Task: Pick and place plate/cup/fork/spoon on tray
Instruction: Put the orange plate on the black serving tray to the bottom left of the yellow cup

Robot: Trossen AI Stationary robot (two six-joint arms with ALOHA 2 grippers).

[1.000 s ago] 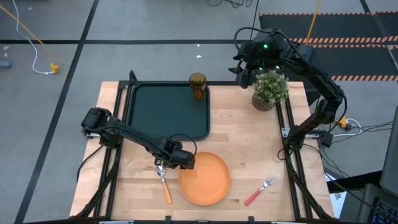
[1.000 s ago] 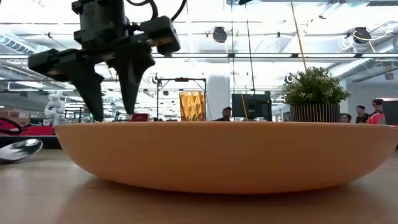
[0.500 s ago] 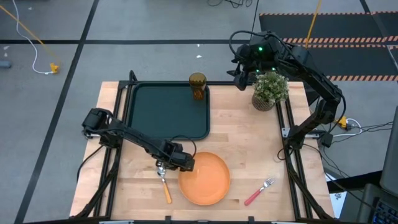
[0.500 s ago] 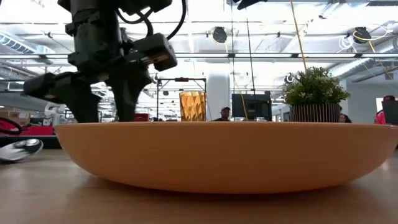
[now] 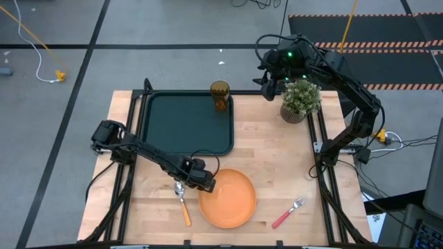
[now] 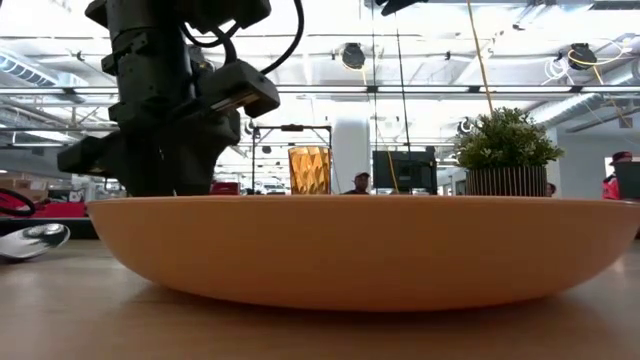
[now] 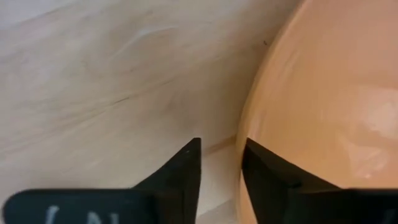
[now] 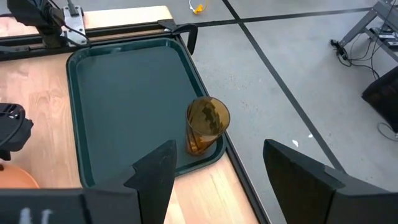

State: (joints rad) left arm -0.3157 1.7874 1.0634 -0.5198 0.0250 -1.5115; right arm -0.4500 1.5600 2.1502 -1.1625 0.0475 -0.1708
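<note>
Cup [image 5: 220, 95] is already standing in the tray [image 5: 187, 124], at its far right corner. Plate [image 5: 228, 198], spoon [image 5: 183, 204] and fork [image 5: 288, 212] are left on the table [image 5: 277, 159], so roughly a quarter is done. Left gripper [image 7: 219, 163] is set astride the plate's rim, fingers slightly parted, not clamped. Right gripper [image 8: 214, 174] is held spread wide, empty, high up by the plant.

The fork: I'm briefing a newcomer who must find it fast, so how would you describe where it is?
Start at the light wooden table and go to the round flat orange plate near its front edge. On bare wood toward the right arm's side lies the small fork with silver tines and a red-pink handle. The orange-handled spoon lies on the plate's other side.
</note>
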